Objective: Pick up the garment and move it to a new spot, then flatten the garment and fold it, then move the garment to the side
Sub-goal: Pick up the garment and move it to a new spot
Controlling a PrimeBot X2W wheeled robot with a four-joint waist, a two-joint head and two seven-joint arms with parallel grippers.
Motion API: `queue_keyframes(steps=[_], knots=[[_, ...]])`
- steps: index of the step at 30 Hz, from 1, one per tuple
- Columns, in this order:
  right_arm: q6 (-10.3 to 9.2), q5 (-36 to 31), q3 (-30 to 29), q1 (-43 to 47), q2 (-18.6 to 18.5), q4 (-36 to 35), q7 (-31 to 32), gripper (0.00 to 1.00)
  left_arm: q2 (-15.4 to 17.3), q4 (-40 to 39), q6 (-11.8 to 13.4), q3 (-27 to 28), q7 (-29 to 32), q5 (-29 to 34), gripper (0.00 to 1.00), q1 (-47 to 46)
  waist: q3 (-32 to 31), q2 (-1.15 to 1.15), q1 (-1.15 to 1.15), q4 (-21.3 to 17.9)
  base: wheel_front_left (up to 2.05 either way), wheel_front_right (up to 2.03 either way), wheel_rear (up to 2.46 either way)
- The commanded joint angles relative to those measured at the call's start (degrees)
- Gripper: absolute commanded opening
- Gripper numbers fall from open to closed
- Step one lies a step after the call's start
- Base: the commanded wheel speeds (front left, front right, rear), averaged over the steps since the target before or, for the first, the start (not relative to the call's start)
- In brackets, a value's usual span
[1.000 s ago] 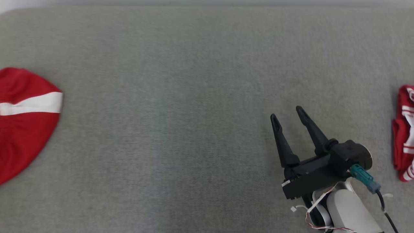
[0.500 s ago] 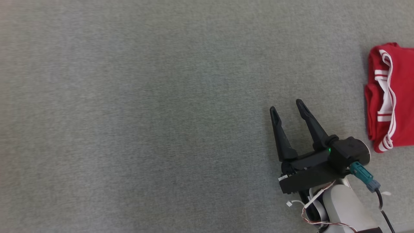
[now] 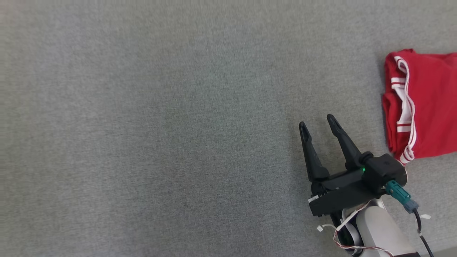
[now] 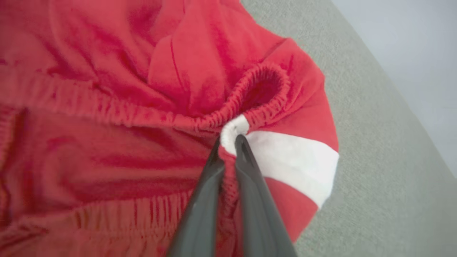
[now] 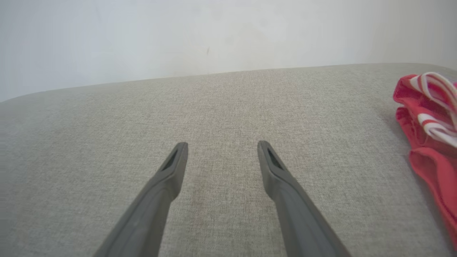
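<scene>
In the left wrist view a crumpled red garment (image 4: 117, 107) with a white stripe lies on the grey fabric surface (image 4: 375, 142). My left gripper (image 4: 228, 141) is shut on the garment's gathered elastic waistband, right where the white stripe meets it. In the head view my right gripper (image 3: 316, 120) hovers over the bare grey surface at the lower right. It is open, with nothing between its fingers. The right wrist view shows the same right gripper (image 5: 222, 144) with its fingers spread wide above the surface.
A second red garment (image 3: 425, 103) with thin white stripes lies folded at the head view's right edge, just right of my right gripper. This folded garment (image 5: 428, 117) also sits at the right of the right wrist view. The surface's far edge (image 5: 214, 76) meets a pale wall.
The head camera has swung to the right: the red garment with the white stripe has left its left edge, and the folded garment has come further in. My right gripper stays open.
</scene>
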Motion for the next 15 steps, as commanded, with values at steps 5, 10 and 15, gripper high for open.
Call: queue_keyframes(steps=[5, 10, 15], knots=[[-0.15, 0.72, -0.20, 2.08, 0.23, 1.23, -0.53, 1.00, 0.43, -3.52, -1.03, -0.24, -3.91, 2.02, 0.00, -0.22, -6.92, 0.00, 0.00, 1.79, 0.00, 0.00, 0.00], [-0.15, 1.61, 0.10, 3.50, 0.31, 2.71, -0.70, 1.00, -0.02, -7.93, -2.53, -2.09, -4.48, 2.11, 0.00, -1.92, -12.58, 0.00, 0.00, 2.16, 0.00, 0.00, 0.00], [-0.15, 2.54, 0.49, 5.17, 0.55, 4.02, -0.94, 1.00, -1.99, -15.06, -3.27, -5.90, -2.61, 1.29, 0.00, -3.90, -18.09, 0.00, 0.00, 1.42, 0.00, 0.00, 0.00]])
